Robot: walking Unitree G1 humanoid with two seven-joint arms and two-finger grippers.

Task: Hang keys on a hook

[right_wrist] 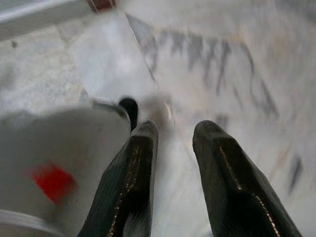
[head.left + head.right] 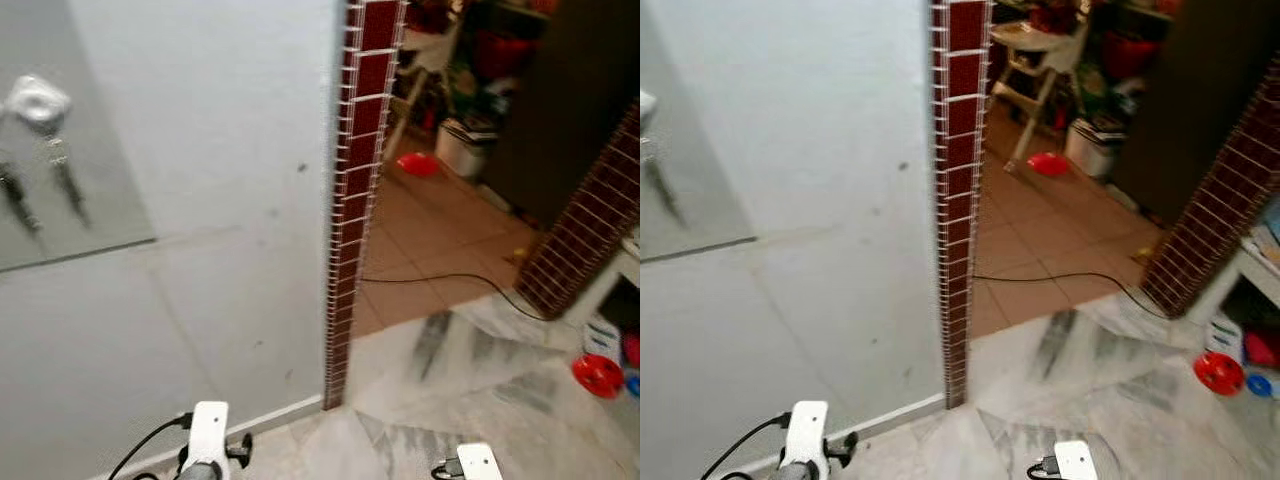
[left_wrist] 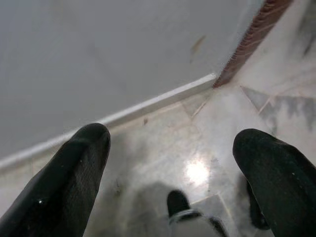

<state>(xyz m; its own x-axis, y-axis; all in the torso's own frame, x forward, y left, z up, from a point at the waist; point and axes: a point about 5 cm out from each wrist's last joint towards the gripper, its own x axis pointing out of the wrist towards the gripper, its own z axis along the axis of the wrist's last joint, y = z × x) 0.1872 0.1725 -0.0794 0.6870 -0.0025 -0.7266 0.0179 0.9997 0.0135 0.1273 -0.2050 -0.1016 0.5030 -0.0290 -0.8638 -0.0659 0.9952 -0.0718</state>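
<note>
Left eye view: keys (image 2: 40,150) hang beside brick pillar (image 2: 360,200).

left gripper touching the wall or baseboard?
Apart. In the left wrist view the left gripper hangs open over the marble floor, and the baseboard and wall lie well beyond its fingertips.

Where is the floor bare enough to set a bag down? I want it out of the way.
The marble floor between the red-tiled pillar and the red bowl is bare. The terracotta floor past the black cable is open too. It gets crowded deeper in, around the high chair and white bin.
</note>
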